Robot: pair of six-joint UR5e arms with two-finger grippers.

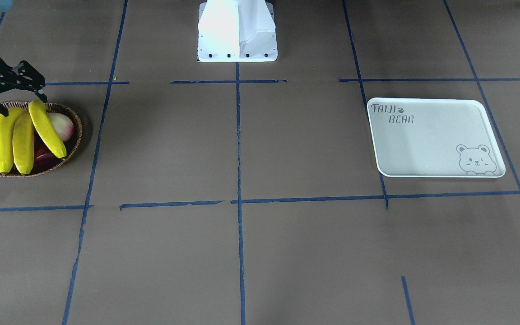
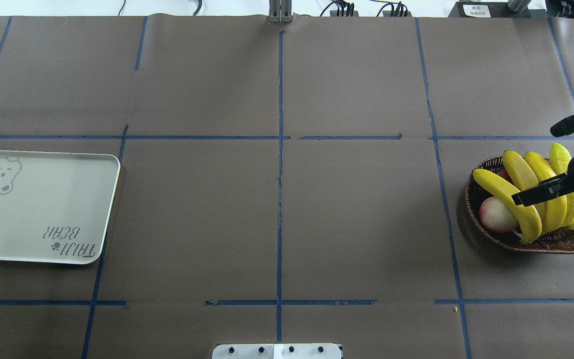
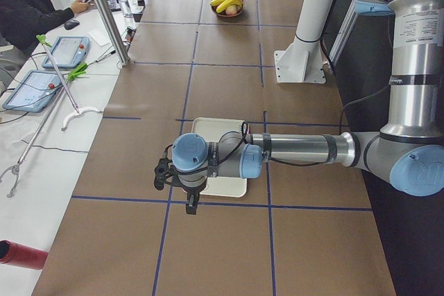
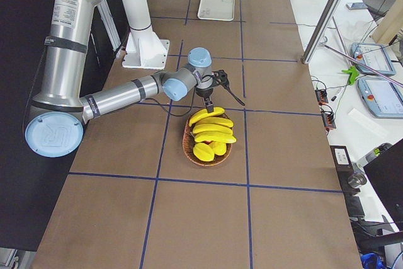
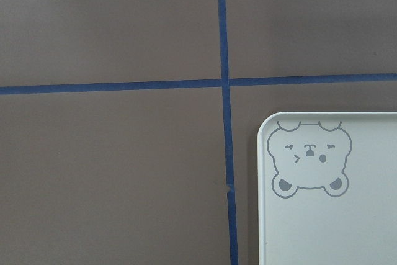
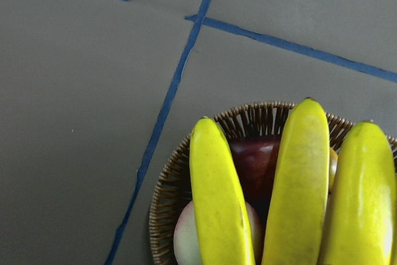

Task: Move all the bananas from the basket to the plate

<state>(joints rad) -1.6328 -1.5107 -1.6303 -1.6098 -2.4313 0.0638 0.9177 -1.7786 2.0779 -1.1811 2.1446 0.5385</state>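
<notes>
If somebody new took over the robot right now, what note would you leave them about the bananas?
Right end effector: open, above the basket, holding nothing.
Left end effector: by the plate's bear corner; I cannot tell if it is open or shut.
Bananas: all four lie in the basket on top of other fruit. The plate holds nothing.
Done: no banana moved. Left: carry all four to the plate.

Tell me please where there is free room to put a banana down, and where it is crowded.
Free: the whole off-white rectangular bear-print tray, and the brown table between it and the brown woven wicker basket. Crowded: the basket, where four long yellow bananas lie over a pale pink round fruit, with the open right gripper above them.
</notes>
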